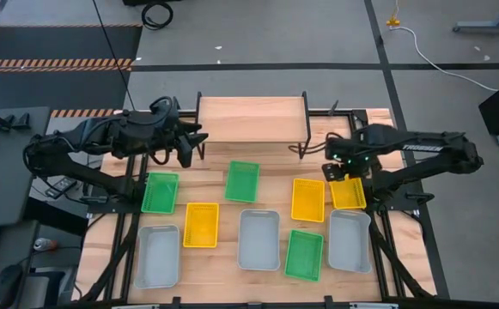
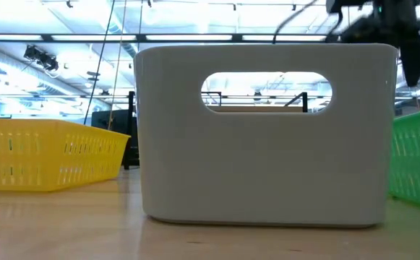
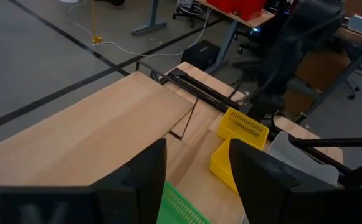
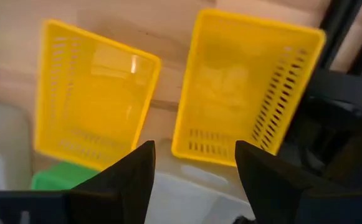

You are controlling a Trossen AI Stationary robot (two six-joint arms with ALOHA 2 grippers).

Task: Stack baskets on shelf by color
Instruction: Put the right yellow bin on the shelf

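Note:
The shelf (image 1: pixel 251 116), a pale plank on thin black legs, stands at the table's far middle. In front of it, flat on the tabletop, lie three green baskets (image 1: pixel 242 181), three yellow ones (image 1: pixel 307 199) and three light grey ones (image 1: pixel 258 239). My left gripper (image 1: pixel 193 150) hangs open beside the shelf's left end, over the table; its wrist view looks along the plank (image 3: pixel 93 130). My right gripper (image 1: pixel 339 169) points down, open, above the far end of the rightmost yellow basket (image 4: pixel 243 87), clear of it. A second yellow basket (image 4: pixel 93 93) lies beside that one.
The low view is mostly filled by a grey basket's end wall with its handle slot (image 2: pixel 267 137), between a yellow basket (image 2: pixel 43 152) and a green one (image 2: pixel 416 159). Black frame rails (image 1: pixel 378 215) run along the table's left and right sides.

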